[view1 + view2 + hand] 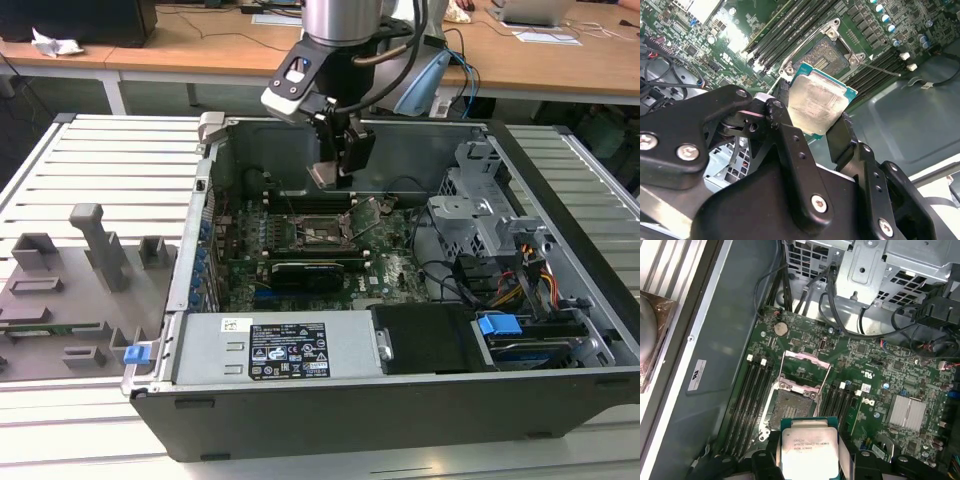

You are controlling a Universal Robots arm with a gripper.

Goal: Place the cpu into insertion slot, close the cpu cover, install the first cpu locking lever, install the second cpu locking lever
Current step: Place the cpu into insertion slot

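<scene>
My gripper (333, 172) hangs inside the open computer case, shut on the cpu (816, 102), a flat silvery square chip on a green carrier. In both wrist views the black fingers (782, 100) clamp two opposite edges of the chip. The cpu (807, 446) hovers above the green board, a short way off the insertion slot (791, 406), whose dark centre lies bare. The insertion slot (826, 53) shows just past the chip's edge. The cpu cover (805, 370), a thin metal frame, stands swung open on the slot's far side. In the exterior view the slot (318, 232) lies below the gripper.
Long black memory slots (747, 399) flank the socket on both sides. A black card (305, 272), a power supply (272, 350), a metal drive cage (480, 205) and loose cables (465, 280) crowd the case. A grey fixture plate (75, 285) lies at the exterior view's left.
</scene>
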